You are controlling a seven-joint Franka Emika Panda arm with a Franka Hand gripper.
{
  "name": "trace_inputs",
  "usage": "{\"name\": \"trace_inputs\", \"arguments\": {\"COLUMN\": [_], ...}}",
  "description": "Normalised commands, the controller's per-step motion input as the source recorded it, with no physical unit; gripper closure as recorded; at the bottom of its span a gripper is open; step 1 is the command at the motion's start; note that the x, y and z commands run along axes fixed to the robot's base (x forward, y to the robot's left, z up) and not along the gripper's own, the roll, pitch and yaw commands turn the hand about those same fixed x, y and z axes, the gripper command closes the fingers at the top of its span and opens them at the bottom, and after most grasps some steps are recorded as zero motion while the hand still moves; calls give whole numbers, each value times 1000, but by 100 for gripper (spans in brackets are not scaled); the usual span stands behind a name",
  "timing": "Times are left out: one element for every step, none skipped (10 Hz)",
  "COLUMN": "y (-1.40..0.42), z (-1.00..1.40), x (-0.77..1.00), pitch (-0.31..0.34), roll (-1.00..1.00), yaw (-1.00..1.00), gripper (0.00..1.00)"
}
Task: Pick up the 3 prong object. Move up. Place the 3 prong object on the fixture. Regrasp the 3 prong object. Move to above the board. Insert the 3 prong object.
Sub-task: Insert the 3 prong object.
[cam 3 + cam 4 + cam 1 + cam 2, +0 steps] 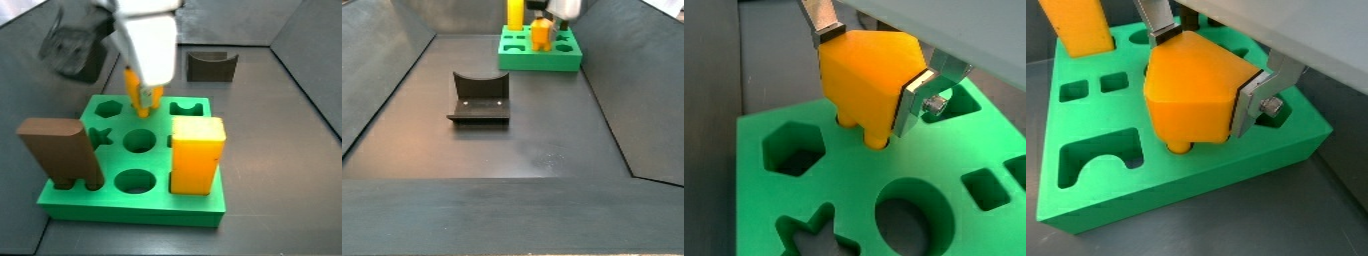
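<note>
**3 prong object held at the board's surface**

The 3 prong object [871,85] is clamped between the silver fingers [925,92] of the gripper [1204,75], which is closed on its upper sides. In both wrist views the orange-yellow body hangs below the plates, and its short round prongs are seen touching or just entering the green board [1186,175]. How deep the prongs sit cannot be told.

Around the piece, open holes are seen in the board: a hexagon and a star to one side, a large circle and a small square nearby. In a wrist view the board's near edge lies just beyond the prongs, with bare grey floor past it.

In a side view the gripper [144,95] stands over the board's far half. A tall yellow-orange block [197,152] and a tall brown block [58,152] are planted at the near corners, well clear of the fingers.

Farther off, the fixture [478,98] is seen on open floor, well apart from the board [543,55].
</note>
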Motion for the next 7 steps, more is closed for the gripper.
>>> {"name": "trace_inputs", "arguments": {"y": [-280, -440, -434, -291, 0, 69, 0], "z": [-420, -197, -29, -257, -223, 0, 0], "x": [0, 191, 366, 486, 471, 220, 0], "pitch": [-269, 0, 133, 187, 11, 30, 0], "roll": [303, 500, 500, 456, -69, -99, 0], "yaw": [114, 0, 0, -91, -314, -194, 0], "gripper": [100, 100, 100, 100, 100, 100, 100]}}
